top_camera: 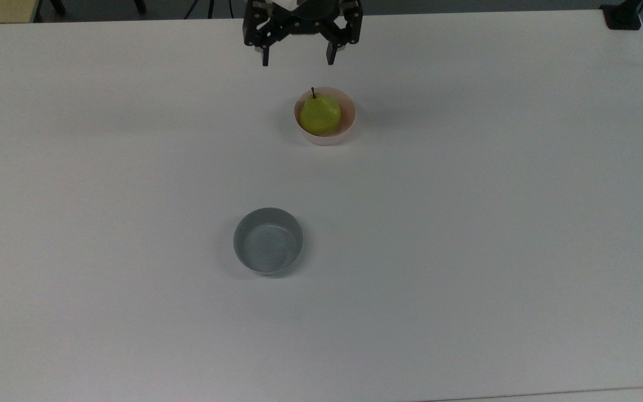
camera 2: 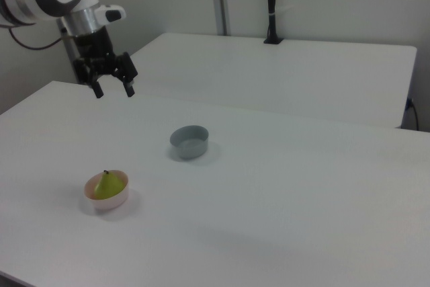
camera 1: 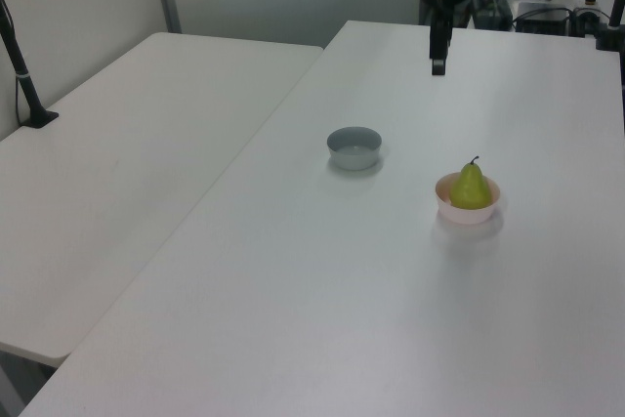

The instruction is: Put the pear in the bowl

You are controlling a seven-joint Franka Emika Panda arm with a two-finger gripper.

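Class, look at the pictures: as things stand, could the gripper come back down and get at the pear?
Probably yes. The gripper hangs open above the table, and the pear stands upright in the pink bowl with nothing over it.

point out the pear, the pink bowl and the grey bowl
pear (top_camera: 319, 114), top view, middle of its body
pink bowl (top_camera: 350, 114), top view, bare inner wall
grey bowl (camera 1: 354, 146), left view, inside

We are looking at two white tables (camera 2: 289, 186) standing side by side, a second table (camera 2: 289, 72) reaching pale walls (camera 2: 336, 5).
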